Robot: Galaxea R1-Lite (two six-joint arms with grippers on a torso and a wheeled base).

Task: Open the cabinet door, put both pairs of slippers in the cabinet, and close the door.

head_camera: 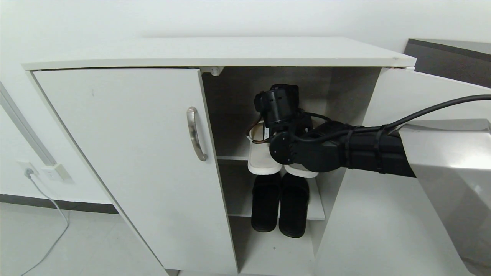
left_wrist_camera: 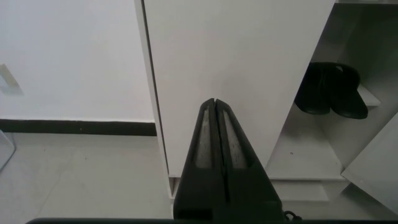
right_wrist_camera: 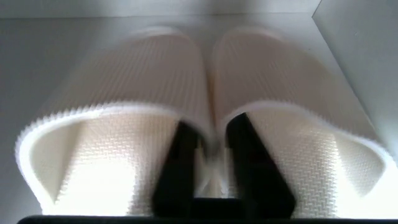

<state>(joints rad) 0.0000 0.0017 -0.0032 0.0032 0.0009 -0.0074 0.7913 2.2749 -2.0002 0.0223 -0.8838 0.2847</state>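
Observation:
The white cabinet (head_camera: 215,51) has its right door (head_camera: 383,199) swung open and its left door (head_camera: 126,153) closed. A pair of white slippers (head_camera: 262,163) lies on the upper shelf, heels hanging over the shelf's front edge. My right gripper (right_wrist_camera: 211,140) is inside the cabinet, one finger in each slipper (right_wrist_camera: 124,93), half open around their adjoining inner straps. A pair of black slippers (head_camera: 280,207) sits side by side on the shelf below, also seen from the left wrist (left_wrist_camera: 333,90). My left gripper (left_wrist_camera: 214,102) is shut and empty, low in front of the closed left door.
The left door carries a metal handle (head_camera: 195,134) near its right edge. A wall socket (head_camera: 28,170) with a cable (head_camera: 50,230) trailing over the floor is to the cabinet's left. The bottom compartment (head_camera: 268,257) lies under the black slippers.

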